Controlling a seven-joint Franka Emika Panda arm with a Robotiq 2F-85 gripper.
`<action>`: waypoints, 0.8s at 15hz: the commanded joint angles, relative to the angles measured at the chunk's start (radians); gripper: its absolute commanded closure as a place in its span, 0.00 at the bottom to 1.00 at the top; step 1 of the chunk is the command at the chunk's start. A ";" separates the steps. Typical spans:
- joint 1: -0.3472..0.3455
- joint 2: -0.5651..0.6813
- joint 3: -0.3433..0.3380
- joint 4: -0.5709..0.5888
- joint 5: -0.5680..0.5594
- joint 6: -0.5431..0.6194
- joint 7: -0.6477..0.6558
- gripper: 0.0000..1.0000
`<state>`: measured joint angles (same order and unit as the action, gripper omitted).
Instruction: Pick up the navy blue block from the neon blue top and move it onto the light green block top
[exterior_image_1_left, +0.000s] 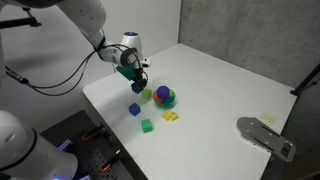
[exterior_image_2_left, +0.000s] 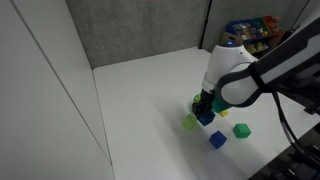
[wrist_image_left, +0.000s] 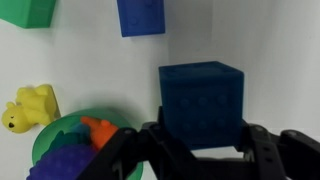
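Note:
My gripper (wrist_image_left: 200, 138) is shut on the navy blue block (wrist_image_left: 200, 95), a dark cube held between the two fingers above the white table. In both exterior views the gripper (exterior_image_1_left: 137, 80) (exterior_image_2_left: 205, 110) hangs low over the table. The light green block (exterior_image_1_left: 147, 95) (exterior_image_2_left: 189, 122) lies just beside and below it. It does not show in the wrist view. The neon blue cube (exterior_image_1_left: 135, 109) (exterior_image_2_left: 217, 140) (wrist_image_left: 141, 15) stands alone on the table a short way off, with nothing on top.
A deeper green cube (exterior_image_1_left: 147, 125) (exterior_image_2_left: 241, 130) (wrist_image_left: 25, 10) lies near the neon blue one. A green bowl with a blue-purple dome piece (exterior_image_1_left: 165, 96) (wrist_image_left: 65, 150) and a yellow piece (exterior_image_1_left: 171, 117) (wrist_image_left: 30, 105) sit close by. A grey metal part (exterior_image_1_left: 265, 135) lies at the table's edge.

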<state>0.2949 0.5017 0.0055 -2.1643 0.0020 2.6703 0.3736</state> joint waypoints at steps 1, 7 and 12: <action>0.019 0.075 -0.036 0.132 -0.028 -0.049 0.053 0.67; 0.006 0.219 -0.021 0.296 -0.026 -0.075 -0.008 0.67; 0.005 0.302 -0.012 0.370 -0.039 -0.073 -0.075 0.67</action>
<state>0.3031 0.7604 -0.0110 -1.8609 -0.0144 2.6283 0.3402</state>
